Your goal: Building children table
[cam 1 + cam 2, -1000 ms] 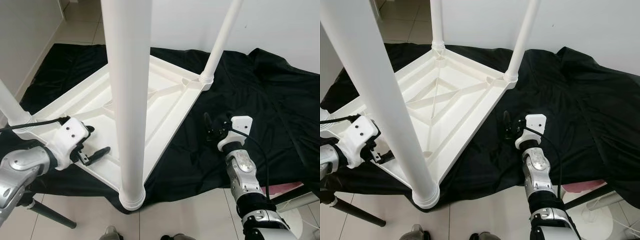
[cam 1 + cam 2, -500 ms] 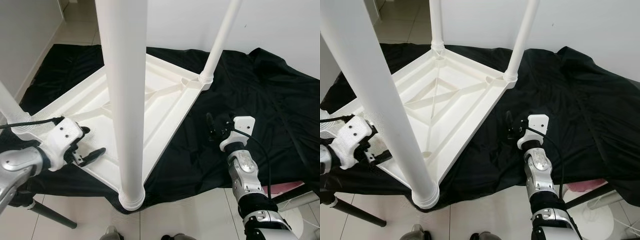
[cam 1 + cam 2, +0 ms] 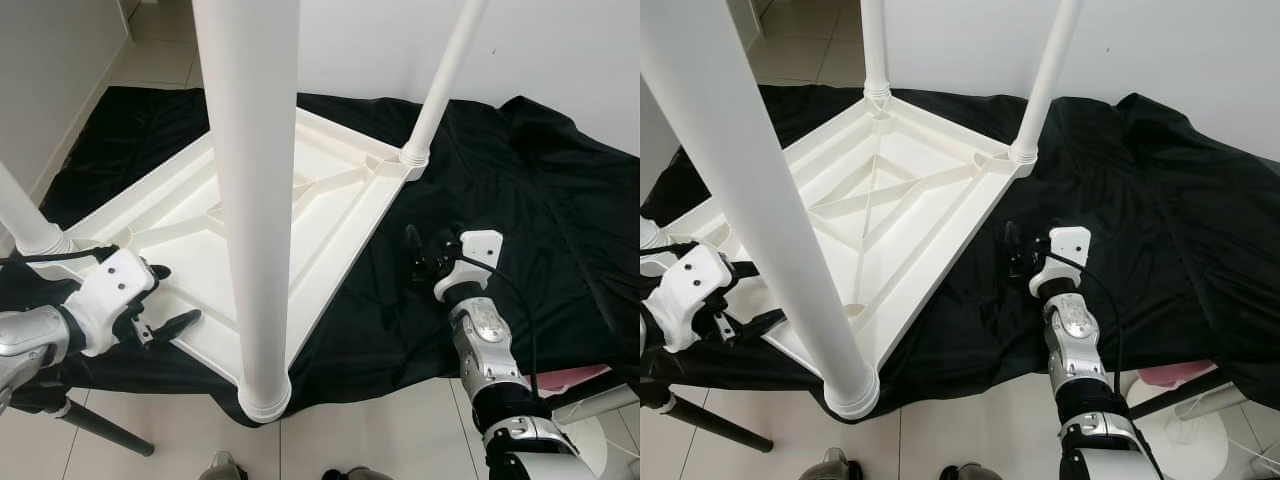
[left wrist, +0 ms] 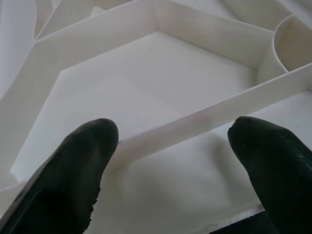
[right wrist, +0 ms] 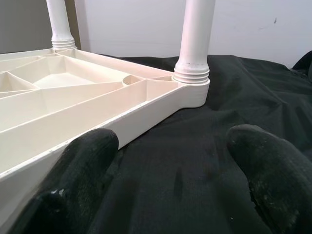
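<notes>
You are looking down at the white children's table [image 3: 300, 190], which lies upside down on a black cloth [image 3: 520, 190] spread over a raised work table, just beside a white wall [image 3: 560, 50]. Its ribbed underside faces up, and white legs stand upright from its corners: the nearest leg [image 3: 255, 200] rises straight toward your camera, and the far right leg [image 3: 440, 80] sits in its threaded socket at the corner.

Your left claw [image 3: 160, 300] hangs at the table's near left edge, fingers spread wide; in the left wrist view one finger [image 4: 73, 175] lies on either side of a raised rib, above the plastic (whether they touch it, you cannot tell).

Your right claw [image 3: 422, 258] hovers low over the cloth, near the table's right edge, also spread wide and holding nothing, pointing toward the far right leg.

A black leg [image 3: 100, 430] of the work table shows under the cloth at near left.
</notes>
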